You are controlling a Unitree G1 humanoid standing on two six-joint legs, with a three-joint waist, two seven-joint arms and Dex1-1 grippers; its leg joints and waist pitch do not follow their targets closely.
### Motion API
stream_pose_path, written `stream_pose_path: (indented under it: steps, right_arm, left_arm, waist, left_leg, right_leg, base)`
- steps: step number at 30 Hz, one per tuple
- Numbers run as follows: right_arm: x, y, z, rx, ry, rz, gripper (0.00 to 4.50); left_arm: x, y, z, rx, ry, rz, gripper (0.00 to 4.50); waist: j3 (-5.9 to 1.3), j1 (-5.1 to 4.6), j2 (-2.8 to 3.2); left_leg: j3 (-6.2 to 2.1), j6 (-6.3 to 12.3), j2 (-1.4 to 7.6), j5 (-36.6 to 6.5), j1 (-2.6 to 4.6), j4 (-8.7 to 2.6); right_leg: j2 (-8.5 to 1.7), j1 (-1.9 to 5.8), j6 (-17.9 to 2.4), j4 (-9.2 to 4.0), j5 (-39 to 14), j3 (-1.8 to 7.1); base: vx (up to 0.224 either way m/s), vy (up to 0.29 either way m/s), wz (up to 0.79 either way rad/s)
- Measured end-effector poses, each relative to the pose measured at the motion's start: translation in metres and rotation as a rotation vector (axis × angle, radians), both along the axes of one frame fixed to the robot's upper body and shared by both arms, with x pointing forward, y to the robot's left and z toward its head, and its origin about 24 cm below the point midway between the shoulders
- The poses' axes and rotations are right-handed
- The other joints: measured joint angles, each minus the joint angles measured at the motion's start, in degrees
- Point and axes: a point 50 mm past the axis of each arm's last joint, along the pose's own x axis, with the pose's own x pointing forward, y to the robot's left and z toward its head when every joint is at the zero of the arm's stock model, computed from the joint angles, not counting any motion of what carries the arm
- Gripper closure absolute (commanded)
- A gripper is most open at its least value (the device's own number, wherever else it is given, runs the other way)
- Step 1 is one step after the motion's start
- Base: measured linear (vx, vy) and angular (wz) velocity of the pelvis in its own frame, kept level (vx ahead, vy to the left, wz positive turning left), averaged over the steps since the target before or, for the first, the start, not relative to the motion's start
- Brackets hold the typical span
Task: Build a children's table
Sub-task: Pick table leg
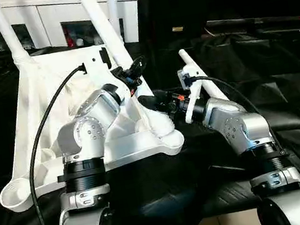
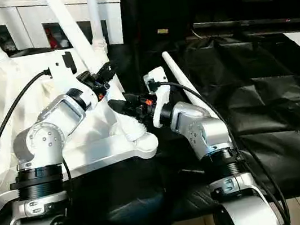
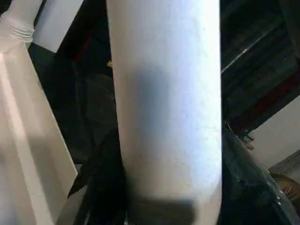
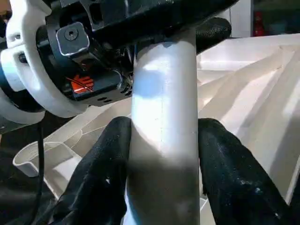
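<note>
**Mia:** What is the right gripper [image 4: 161,168] doing?

**Ben:** Its two black fingers [image 4: 101,183] squeeze a white leg [image 4: 163,140], one on each side. The right wrist view shows that up close. The head views show the fingers low on the leg, just above its socket.

**Mia:** And the left gripper [image 1: 133,69]?

**Ben:** It is on the same leg, a bit higher up. The right wrist view shows its black and white body pressed against the leg. The left wrist view has the leg very big, with dark fingers [image 3: 101,187] at both sides. I cannot tell if they are pinching it tight.

**Mia:** Where does the leg stand?

**Ben:** In the near right corner socket [image 1: 165,136] of the table top [image 1: 48,83]. It leans up and away.

**Mia:** And the table top?

**Ben:** It lies upside down on a black sheet [image 1: 283,85], ribs showing. The near left corner socket [image 1: 16,196] has no leg in it. Two more legs [image 1: 5,27] stand up at the far corners. The head views show those; the wrist views do not show both.

**Mia:** Anything else?

**Ben:** A loose leg [image 1: 204,78] lies on the black sheet, right of the table top, partly behind the right arm. A white cabinet [image 1: 50,20] stands at the back.
</note>
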Motion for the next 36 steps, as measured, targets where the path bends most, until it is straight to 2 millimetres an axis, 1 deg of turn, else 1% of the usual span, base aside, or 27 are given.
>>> stream_pose_path:
  steps: [1,2,3,6,7,8,10,14,18,21,23,24,29,32,33,36]
  right_arm:
    - [0.000,0.000,0.000,0.003,0.002,-0.001,2.67]
    - [0.000,0.000,0.000,0.011,0.010,0.001,2.32]
    - [0.000,0.000,0.000,0.015,0.016,0.003,2.11]
    - [-0.002,-0.006,0.003,0.041,0.038,0.060,1.77]
    - [-0.003,-0.011,0.006,0.039,0.035,0.086,1.77]
    - [-0.004,-0.016,0.008,0.040,0.031,0.108,1.62]
    - [-0.005,-0.024,0.013,0.036,0.031,0.155,1.47]
    - [-0.010,-0.032,0.015,0.026,0.060,0.247,1.35]
    - [-0.014,-0.035,0.019,0.024,0.060,0.321,1.35]
    - [-0.019,-0.036,0.017,-0.017,0.089,0.398,1.35]
    - [-0.022,-0.033,0.015,-0.024,0.099,0.431,1.35]
    - [-0.022,-0.032,0.015,-0.026,0.101,0.438,1.54]
    - [-0.023,-0.028,0.013,-0.046,0.106,0.451,2.09]
    - [-0.024,-0.026,0.013,-0.047,0.100,0.458,2.16]
    - [-0.024,-0.025,0.013,-0.047,0.094,0.459,2.34]
    - [-0.023,-0.022,0.013,-0.045,0.079,0.449,2.47]
  left_arm:
    - [0.000,0.000,0.001,0.003,-0.010,-0.008,2.52]
    - [0.000,0.000,0.001,0.010,-0.019,-0.019,2.53]
    - [0.000,-0.001,0.002,0.017,-0.026,-0.029,2.53]
    - [-0.003,-0.001,0.005,0.055,-0.089,-0.119,2.56]
    - [-0.005,-0.002,0.006,0.064,-0.111,-0.161,2.56]
    - [-0.006,-0.002,0.006,0.067,-0.125,-0.188,2.57]
    - [-0.009,-0.003,0.007,0.059,-0.149,-0.263,2.59]
    - [-0.016,-0.008,0.011,0.026,-0.196,-0.406,2.59]
    - [-0.022,-0.013,0.014,-0.015,-0.238,-0.522,2.59]
    - [-0.030,-0.017,0.022,-0.072,-0.292,-0.639,2.59]
    - [-0.034,-0.018,0.026,-0.087,-0.322,-0.670,2.59]
    - [-0.034,-0.018,0.026,-0.092,-0.326,-0.678,2.59]
    - [-0.034,-0.018,0.027,-0.093,-0.328,-0.680,2.60]
    - [-0.034,-0.016,0.027,-0.087,-0.328,-0.678,2.60]
    - [-0.034,-0.015,0.027,-0.089,-0.327,-0.679,2.60]
    - [-0.034,-0.013,0.027,-0.091,-0.329,-0.675,2.61]
  waist:
    - [0.00,-0.01,0.00]
    - [0.00,-0.02,0.00]
    - [0.00,-0.01,0.00]
    - [0.02,0.07,-0.03]
    - [0.02,0.11,-0.03]
    - [0.02,0.11,-0.03]
    - [0.02,0.08,-0.06]
    - [0.03,0.09,-0.15]
    - [0.03,0.04,-0.23]
    - [0.06,0.04,-0.41]
    - [0.01,-0.03,-0.49]
    - [0.01,-0.02,-0.52]
    - [0.00,0.00,-0.70]
    - [-0.01,0.07,-0.80]
    - [-0.02,0.07,-0.81]
    - [-0.03,0.03,-0.84]
  left_leg:
    - [0.00,0.00,0.00,0.0,0.03,0.00]
    - [0.00,0.00,0.00,0.0,0.05,0.00]
    - [0.00,0.00,0.00,0.0,0.06,0.00]
    - [-0.01,0.00,0.00,0.0,0.06,0.00]
    - [0.00,0.00,0.00,0.0,0.07,0.00]
    - [0.00,0.00,0.00,0.0,0.11,0.00]
    - [0.00,0.01,0.01,0.0,0.22,0.00]
    - [0.01,0.01,0.01,0.0,0.20,0.00]
    - [0.01,0.04,0.01,0.0,0.21,0.00]
    - [0.00,0.05,0.02,0.0,0.19,0.01]
    - [0.00,0.04,0.01,0.0,0.21,0.01]
    - [0.00,0.04,0.02,0.0,0.21,0.01]
    - [-0.02,0.04,0.02,0.0,0.20,0.01]
    - [-0.02,0.04,0.02,0.0,0.19,0.02]
    - [-0.03,0.04,0.02,0.0,0.18,0.02]
    - [-0.03,0.04,0.02,0.0,0.19,0.01]
  right_leg:
    - [0.00,0.03,0.0,0.00,0.0,0.00]
    - [0.00,0.04,0.0,0.00,0.0,0.00]
    - [0.00,0.05,0.0,0.00,0.0,0.00]
    - [0.00,0.09,0.0,-0.03,0.0,0.00]
    - [0.00,0.17,0.0,-0.05,0.0,0.00]
    - [0.00,0.24,0.0,-0.07,0.0,0.01]
    - [0.00,0.42,0.0,-0.08,0.0,0.01]
    - [-0.01,0.45,0.1,-0.08,0.0,0.01]
    - [-0.01,0.46,0.1,-0.07,0.0,0.00]
    - [-0.01,0.45,0.1,-0.07,0.0,0.00]
    - [-0.01,0.46,0.1,-0.07,0.0,0.00]
    - [-0.01,0.46,0.1,-0.07,0.0,0.00]
    - [-0.01,0.46,0.1,-0.07,0.0,0.00]
    - [-0.01,0.48,0.1,-0.07,0.0,0.00]
    - [-0.01,0.48,0.1,-0.08,0.0,0.00]
    - [-0.01,0.48,0.1,-0.07,0.0,0.00]
  base:
    - [0.000,0.000,0.00]
    - [0.000,0.000,0.00]
    - [0.000,0.000,0.00]
    - [0.000,0.000,0.00]
    - [0.000,0.000,0.00]
    - [0.000,0.000,0.00]
    - [0.000,0.000,0.00]
    - [0.000,0.000,0.00]
    - [0.000,0.000,0.00]
    - [0.000,0.000,0.00]
    - [0.000,0.000,0.00]
    - [0.000,0.000,0.00]
    - [0.000,0.000,0.00]
    - [0.000,0.000,0.00]
    - [0.000,0.000,0.00]
    - [0.000,0.000,0.00]
